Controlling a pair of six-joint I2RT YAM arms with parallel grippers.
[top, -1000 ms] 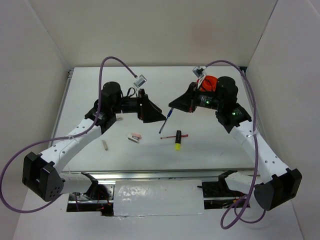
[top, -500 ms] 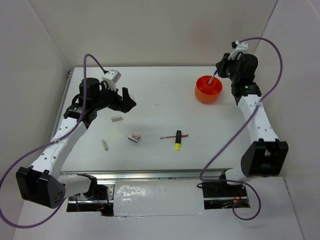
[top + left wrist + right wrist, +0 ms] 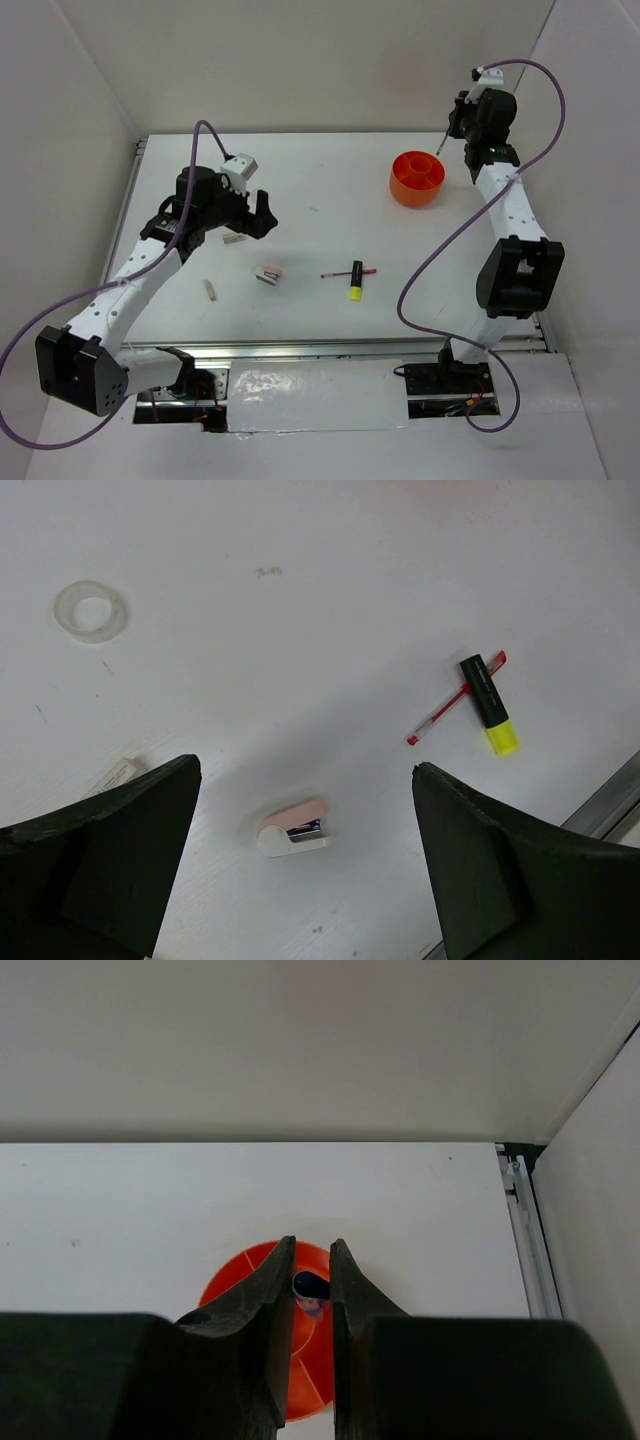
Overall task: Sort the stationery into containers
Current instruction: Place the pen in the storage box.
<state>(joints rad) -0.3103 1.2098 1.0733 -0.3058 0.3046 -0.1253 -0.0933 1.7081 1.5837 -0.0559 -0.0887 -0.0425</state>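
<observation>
Hovering over the white tabletop (image 3: 330, 170), the left pincer (image 3: 262, 212) stands wide apart and empty in the overhead view. The right pincer (image 3: 450, 130) hangs high at the far right, near the orange tub (image 3: 415, 198). A black marker with yellow cap (image 3: 356, 280) lies across a red pen (image 3: 340, 272) mid-tabletop, with a pink-and-white stapler (image 3: 268, 275) to their left.

From the left wrist, the stapler lies between the spread fingers, a white ring (image 3: 90, 611) farther off and a pale block (image 3: 115, 774) by one finger.

From the right wrist, the fingers are clamped on a blue pen (image 3: 310, 1285) above the tub.
</observation>
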